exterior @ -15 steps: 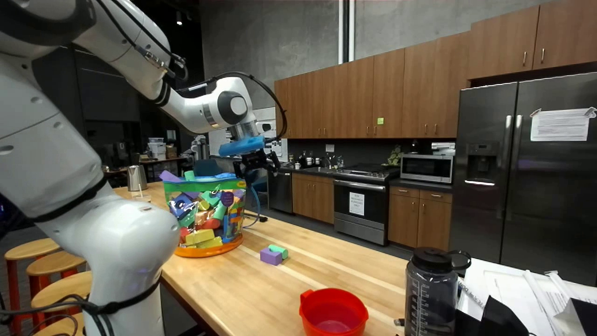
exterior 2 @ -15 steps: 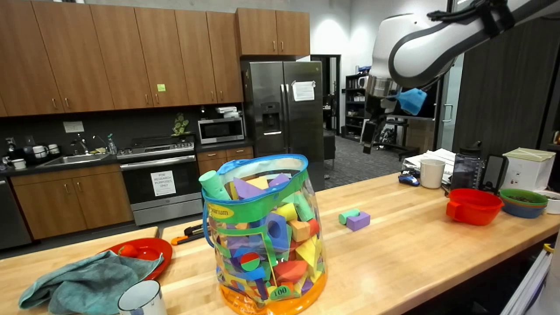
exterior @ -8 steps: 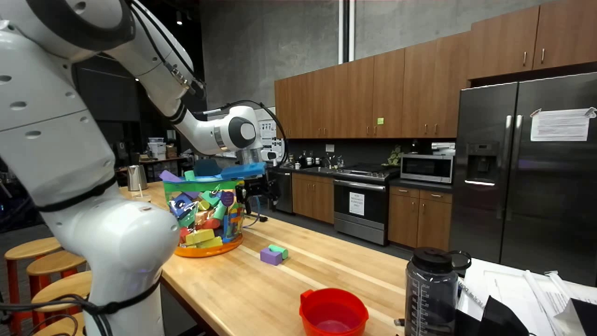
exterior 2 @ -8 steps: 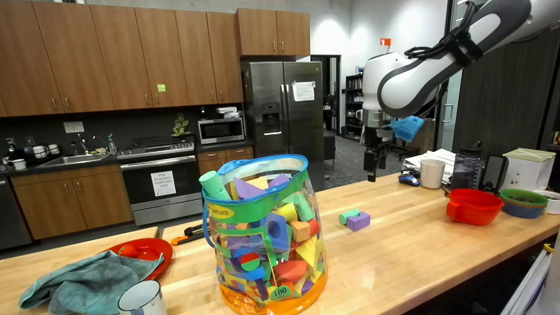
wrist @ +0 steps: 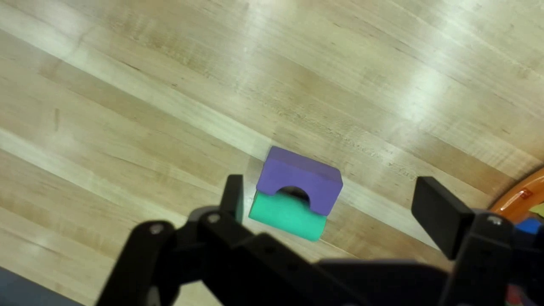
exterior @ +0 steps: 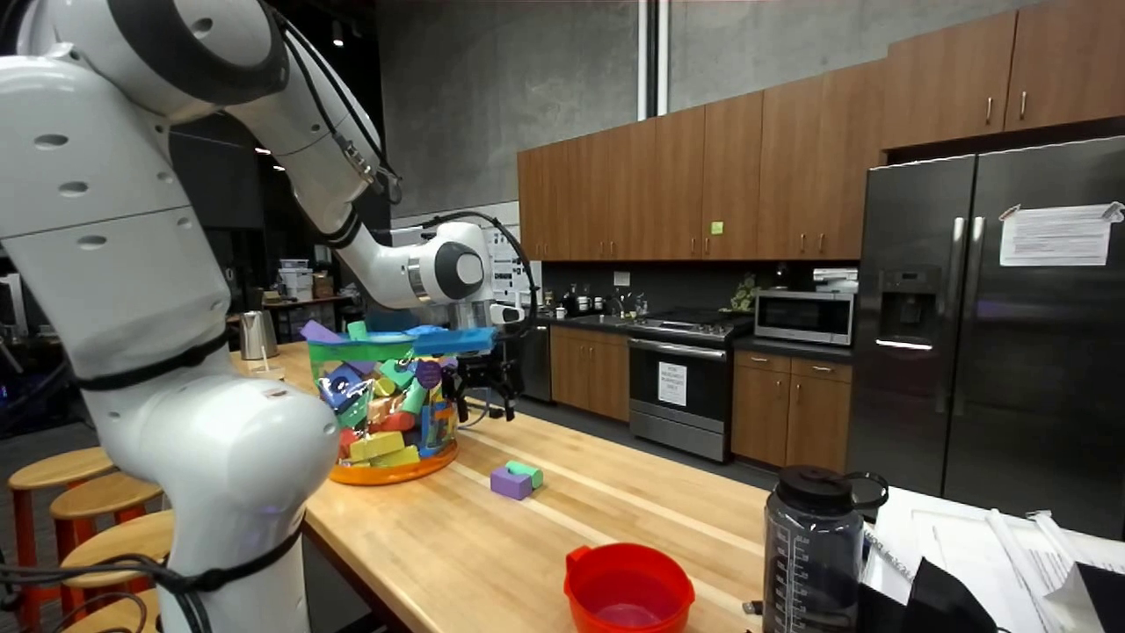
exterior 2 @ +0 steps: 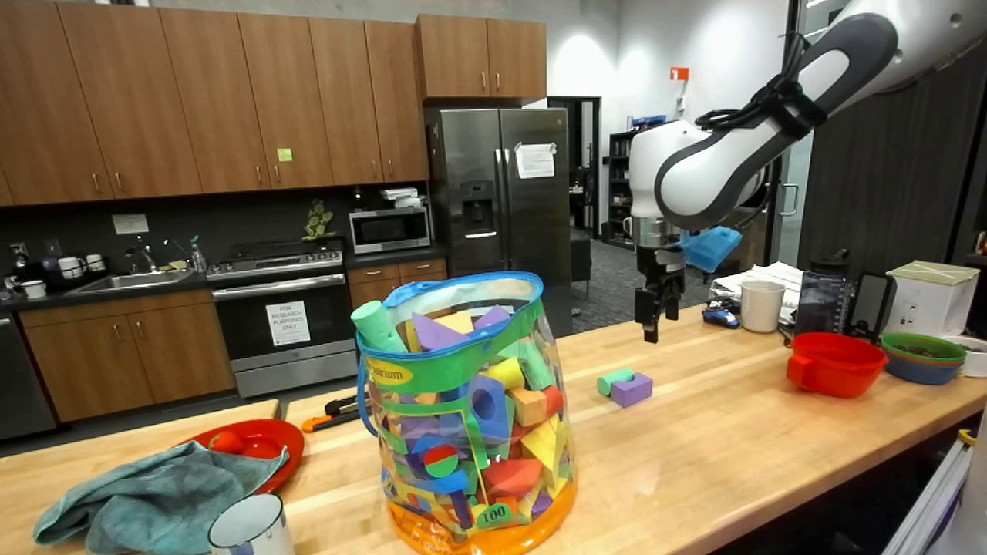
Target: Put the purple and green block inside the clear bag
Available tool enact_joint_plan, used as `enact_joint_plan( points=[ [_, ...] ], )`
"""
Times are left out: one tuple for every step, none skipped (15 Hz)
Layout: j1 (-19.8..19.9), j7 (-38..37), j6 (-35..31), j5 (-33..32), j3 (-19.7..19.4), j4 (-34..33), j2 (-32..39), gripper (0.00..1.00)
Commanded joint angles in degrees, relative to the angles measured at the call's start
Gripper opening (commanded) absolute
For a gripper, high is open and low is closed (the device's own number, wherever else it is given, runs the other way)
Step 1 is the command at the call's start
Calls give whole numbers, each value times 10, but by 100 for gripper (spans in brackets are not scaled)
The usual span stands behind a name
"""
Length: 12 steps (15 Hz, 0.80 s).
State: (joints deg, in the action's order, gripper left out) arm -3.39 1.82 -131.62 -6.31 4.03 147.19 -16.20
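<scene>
Purple block (wrist: 303,173): arch-shaped, flat on the bench (exterior 2: 732,447), rounded notch opening toward the kitchen-side edge. Green block (wrist: 287,216), a cylinder on its side, touching along the notched face. Both in from that edge, long axes roughly parallel to it. Gripper (wrist: 330,191) above, jaws spread wide.

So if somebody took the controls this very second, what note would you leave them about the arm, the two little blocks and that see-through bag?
End effector: open, holding nothing, above the table.
Purple block and green block: close together on the table, outside the clear bag.
Clear bag: upright, top open, other blocks inside.
Done: neither block is gripped or bagged yet.
Left: put both in.
</scene>
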Motion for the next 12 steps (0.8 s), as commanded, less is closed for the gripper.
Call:
enact_joint_plan(
  points=[
    [1,-34,-19,-1,7,1,23,100],
    [2,-42,-25,-3,9,2,29,100],
    [3,-48,-29,-5,10,2,36,100],
    [3,-53,-32,-7,11,2,41,100],
    [3,-58,-36,-8,11,1,46,100],
    [4,-63,-41,-11,11,2,49,100],
    [6,-70,-50,-15,11,1,56,100],
    [6,-75,-59,-16,11,1,63,100],
    [6,-81,-71,-16,11,1,69,100],
    [7,-85,-81,-18,10,3,73,100],
    [7,-90,-93,-19,10,2,81,100],
    [8,-93,-105,-19,10,3,87,100]
  ],
)
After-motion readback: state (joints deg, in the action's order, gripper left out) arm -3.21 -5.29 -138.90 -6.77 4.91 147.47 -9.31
